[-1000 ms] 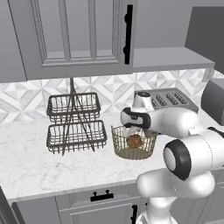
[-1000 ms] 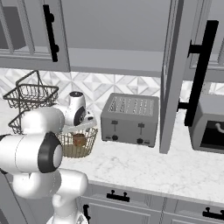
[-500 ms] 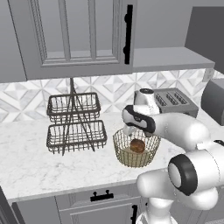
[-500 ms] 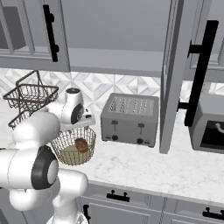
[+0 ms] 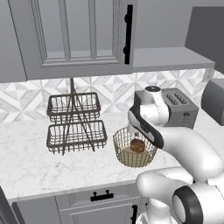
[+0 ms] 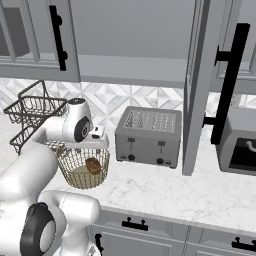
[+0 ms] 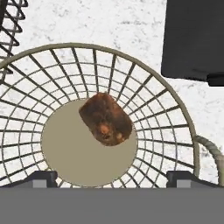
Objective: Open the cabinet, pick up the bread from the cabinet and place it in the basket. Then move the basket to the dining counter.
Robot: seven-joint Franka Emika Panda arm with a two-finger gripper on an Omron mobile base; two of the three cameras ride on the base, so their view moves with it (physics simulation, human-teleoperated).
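On marble worktop point(image 5: 39, 170): bread point(image 7: 106, 118) in basket point(image 7: 168, 109); gripper point(image 7: 112, 177) spread wide, empty; light, stiff wire, best gripped at rim.

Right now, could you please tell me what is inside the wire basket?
The basket holds the bread, lying on its solid tan base, toward one side. The rest of the base looks bare.

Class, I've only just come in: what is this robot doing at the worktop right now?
The robot's tool hangs directly over the basket, which sits on the marble worktop between the wire rack and the toaster. The bread lies inside the basket. A cabinet door stands open. Moving the basket to the dining counter remains.
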